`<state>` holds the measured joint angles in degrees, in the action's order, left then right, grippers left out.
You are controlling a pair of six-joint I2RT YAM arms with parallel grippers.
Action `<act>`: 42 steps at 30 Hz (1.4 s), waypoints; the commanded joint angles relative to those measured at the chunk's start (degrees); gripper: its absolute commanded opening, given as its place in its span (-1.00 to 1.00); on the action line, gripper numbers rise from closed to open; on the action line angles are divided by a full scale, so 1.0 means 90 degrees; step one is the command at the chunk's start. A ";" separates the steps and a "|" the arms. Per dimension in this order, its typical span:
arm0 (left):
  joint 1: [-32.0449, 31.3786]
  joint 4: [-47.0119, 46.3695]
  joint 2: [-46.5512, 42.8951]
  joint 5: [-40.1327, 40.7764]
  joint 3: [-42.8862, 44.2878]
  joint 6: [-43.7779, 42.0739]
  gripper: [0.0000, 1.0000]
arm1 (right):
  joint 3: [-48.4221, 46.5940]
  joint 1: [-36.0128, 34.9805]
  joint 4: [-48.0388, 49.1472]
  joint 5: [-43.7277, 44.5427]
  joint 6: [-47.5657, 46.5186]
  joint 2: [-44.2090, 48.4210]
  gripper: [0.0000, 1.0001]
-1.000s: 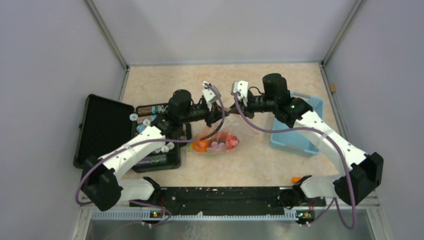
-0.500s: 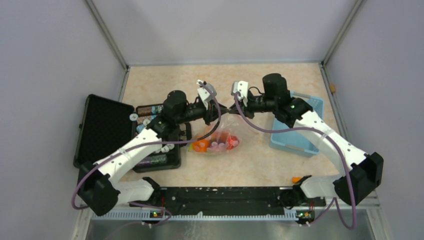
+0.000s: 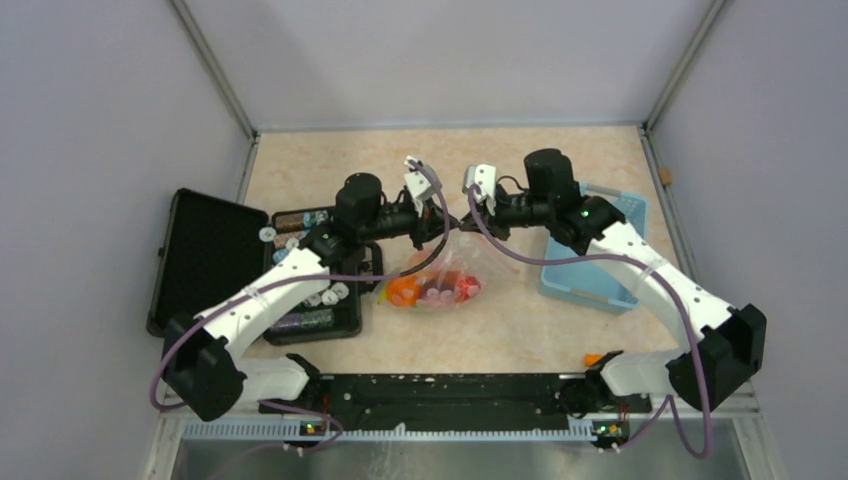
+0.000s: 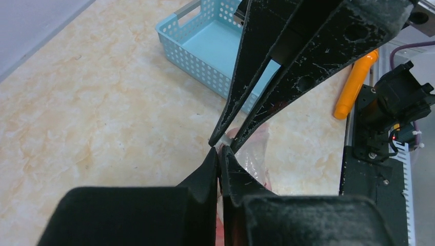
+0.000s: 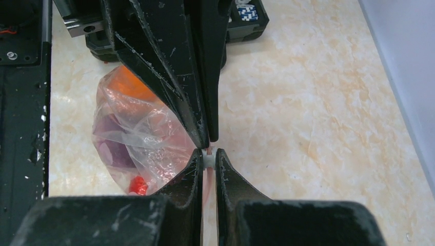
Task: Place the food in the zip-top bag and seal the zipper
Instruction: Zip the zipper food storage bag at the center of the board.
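a: nearest the bases, what's on the tabletop [image 3: 520, 335]?
b: the small glossy toy fruits [image 3: 432, 290], orange, pink and red, inside the clear crinkly zip-top bag [image 3: 447, 262]. its belly rests between the arms, its top drawn up to one point just beyond
a: and at that point?
b: both arms meet tip to tip. the right arm's fingers [image 5: 194, 165] are pressed nearly together on the tiny white slider [image 5: 208, 153]. the left arm's fingers [image 4: 210, 165] are pressed together too, tips at the slider's other side; whether they pinch any plastic i cannot tell
a: which way does the zipper lie?
b: the thin pinkish-red zipper strip [image 5: 205, 187] shows at both wrists, at the right one running from the slider back between the right fingers. so i judge its long axis lies along the line of the two arms, neither arm nearer; sealing means drawing the slider along that line while the other side anchors the edge. how much is closed i cannot see
a: anything beyond?
b: the light-blue perforated plastic basket [image 4: 200, 64], on the right arm's side, apart from the bag
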<state>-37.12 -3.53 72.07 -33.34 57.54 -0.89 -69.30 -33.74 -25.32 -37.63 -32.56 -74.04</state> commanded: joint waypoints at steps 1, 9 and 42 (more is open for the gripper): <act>-0.0044 0.0091 0.0088 -0.0317 0.0236 -0.0079 -1.00 | -0.0019 -0.0002 0.0392 -0.0154 0.0016 0.0102 -1.00; -0.0035 -0.0192 -0.0231 0.0676 -0.0038 -0.0009 -1.00 | 0.0028 -0.0002 0.0233 0.0327 -0.0021 0.0055 -1.00; -0.0093 -0.0265 -0.0593 0.0682 -0.0189 0.0065 0.02 | -0.0017 -0.0002 0.0556 0.0070 0.0204 -0.0055 -1.00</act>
<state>-38.65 -8.93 64.71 -18.04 50.65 -1.23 -68.99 -33.95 -21.93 -34.81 -31.70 -75.22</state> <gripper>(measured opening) 0.312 0.036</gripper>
